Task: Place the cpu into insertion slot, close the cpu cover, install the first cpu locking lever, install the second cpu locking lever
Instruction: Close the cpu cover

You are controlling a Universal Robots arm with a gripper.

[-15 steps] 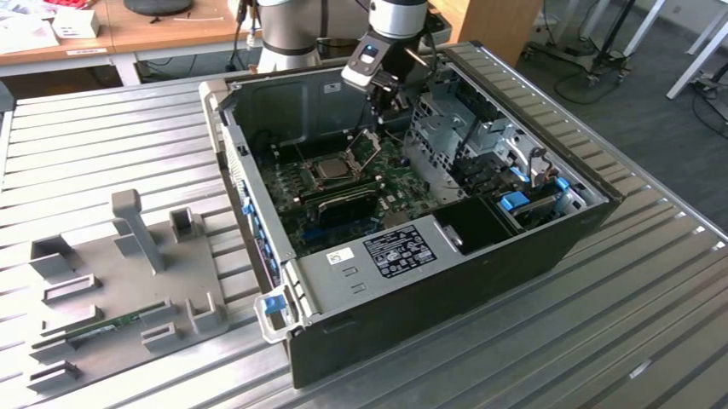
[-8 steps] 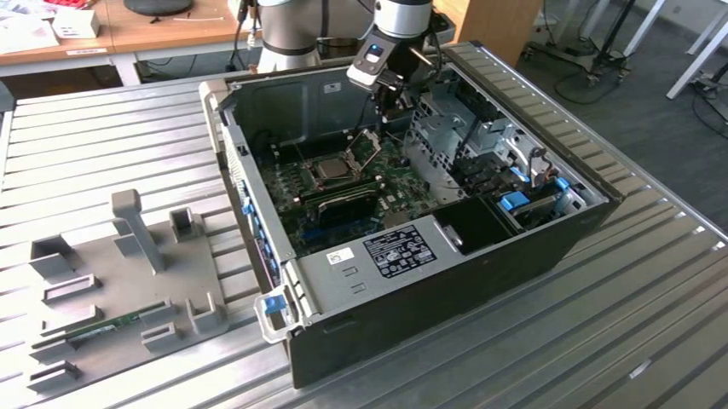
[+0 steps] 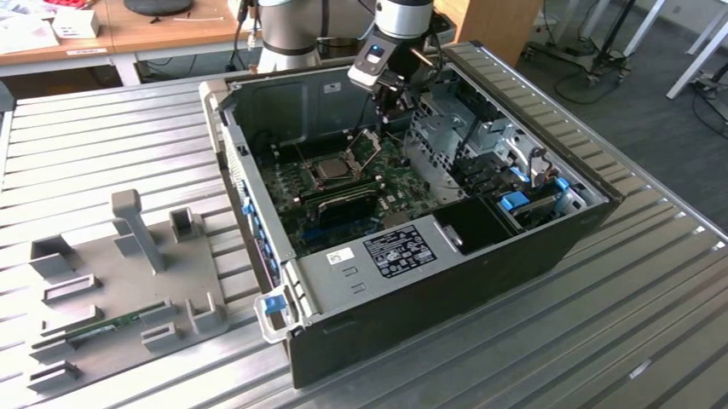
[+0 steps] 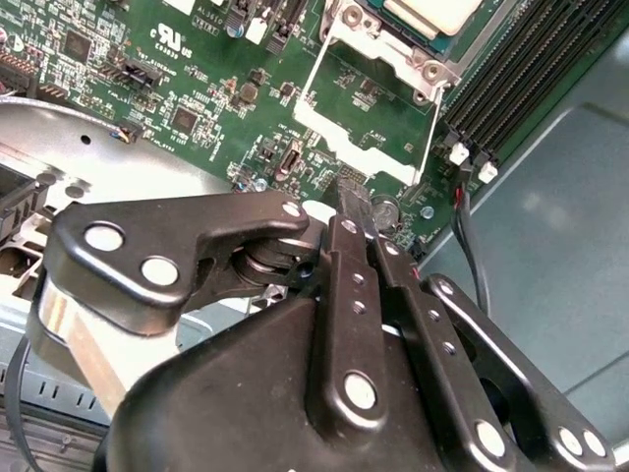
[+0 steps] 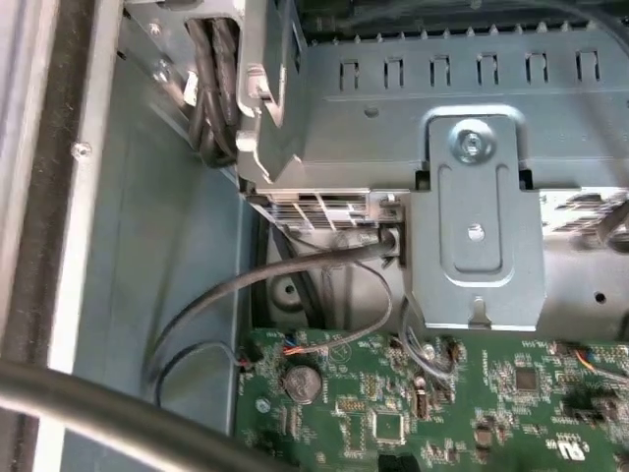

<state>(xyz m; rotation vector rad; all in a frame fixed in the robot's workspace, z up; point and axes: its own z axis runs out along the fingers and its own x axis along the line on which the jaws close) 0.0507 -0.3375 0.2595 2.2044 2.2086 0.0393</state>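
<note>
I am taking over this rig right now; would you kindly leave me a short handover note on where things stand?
Gripper: shut, holding nothing, tips close to the free edge of the cpu cover; I cannot tell whether they touch it.
Cpu: seated in the insertion slot of the motherboard.
Cpu cover: open, swung off the slot.
Done: cpu placed.
Left: closing the cover, both locking levers.

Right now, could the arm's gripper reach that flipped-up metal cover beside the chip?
Probably yes. The gripper hangs close over the motherboard, right beside the raised cpu cover, and in the second wrist view nothing stands between them. The open side of the case leaves room above.
</note>
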